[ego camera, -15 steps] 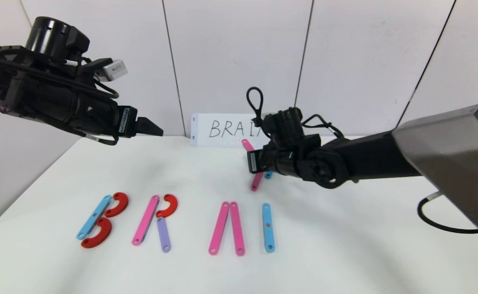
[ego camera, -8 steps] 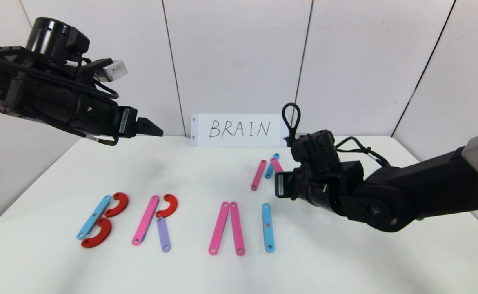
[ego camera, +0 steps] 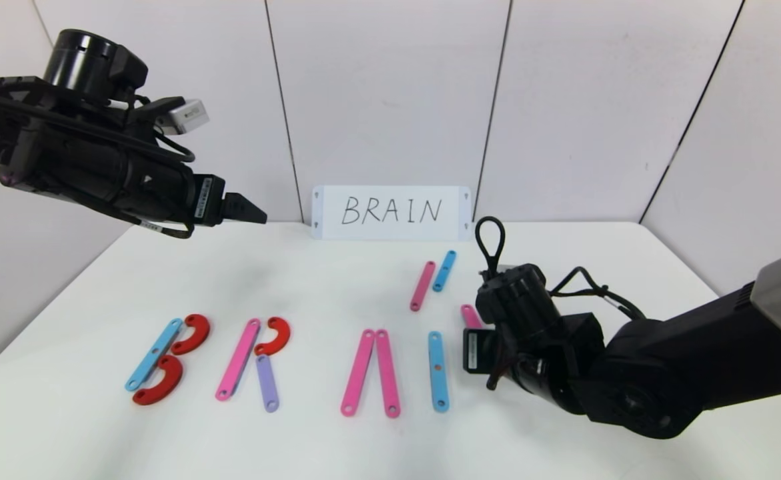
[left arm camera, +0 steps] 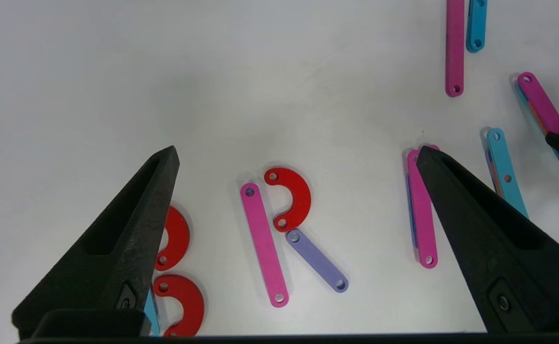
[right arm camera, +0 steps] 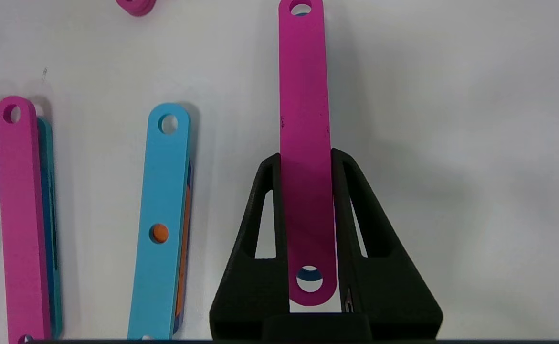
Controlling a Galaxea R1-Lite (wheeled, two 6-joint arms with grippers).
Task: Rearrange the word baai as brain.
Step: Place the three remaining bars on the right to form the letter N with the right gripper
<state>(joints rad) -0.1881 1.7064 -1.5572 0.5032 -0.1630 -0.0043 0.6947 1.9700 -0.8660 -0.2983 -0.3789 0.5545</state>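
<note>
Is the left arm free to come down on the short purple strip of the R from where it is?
Probably yes. The left gripper hangs open and empty above the table's left side, nothing lies over the purple strip, and the right gripper, shut on a pink strip, is far off beside the blue I.

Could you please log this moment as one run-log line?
right gripper: shut on pink strip, beside blue I strip | left gripper: open, parked high | N unbuilt

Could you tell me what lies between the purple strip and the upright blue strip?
The two pink strips forming the A, seen in the head view.
</note>
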